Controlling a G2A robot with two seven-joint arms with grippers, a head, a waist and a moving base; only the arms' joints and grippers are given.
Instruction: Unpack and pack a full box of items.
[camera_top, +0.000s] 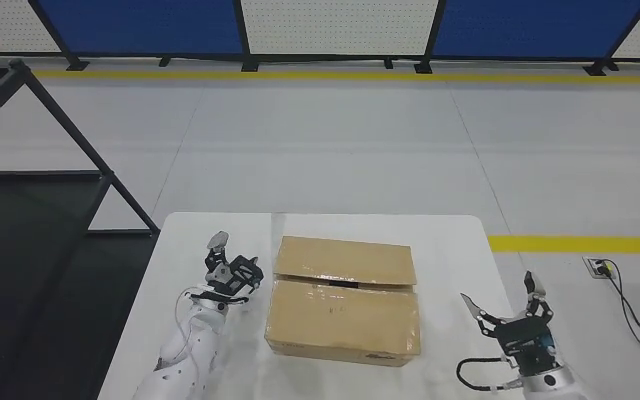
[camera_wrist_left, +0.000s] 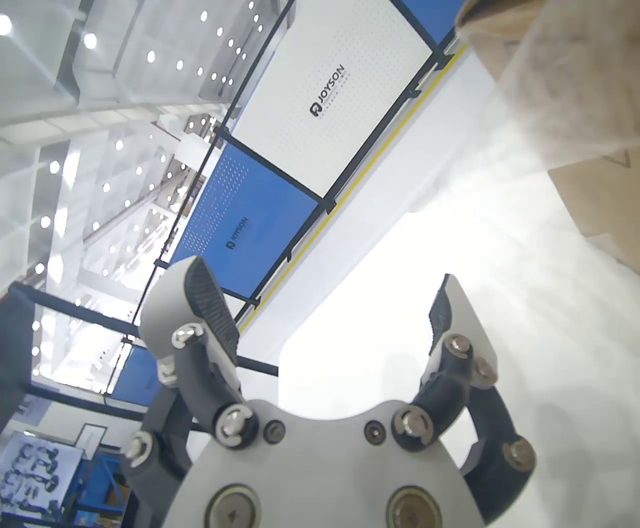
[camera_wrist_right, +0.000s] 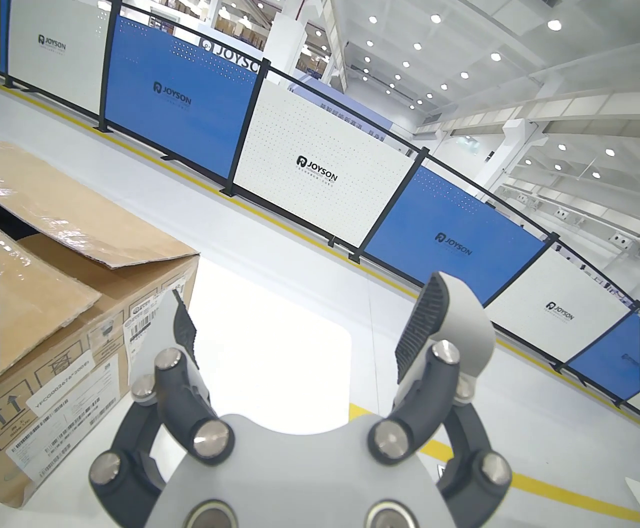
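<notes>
While the left claw (camera_wrist_left: 325, 295) is held wide open, empty, just left of the closed box (camera_top: 340, 305) on the worktop (camera_top: 440, 235), the right claw (camera_wrist_right: 307, 305) is held likewise at its right; unpacking seems unstarted, so flaps (camera_top: 345, 262) need lifting.

box (camera_top: 342, 310): plain brown | table (camera_top: 240, 226): white | panels (camera_top: 150, 25): blue and dotted white | floor line (camera_top: 560, 243): yellow

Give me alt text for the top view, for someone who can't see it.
A cardboard box sits on a white table, its top flaps folded down with a thin gap between them. The open left gripper is close beside one side of it; the open right gripper is farther off on the other side.
</notes>
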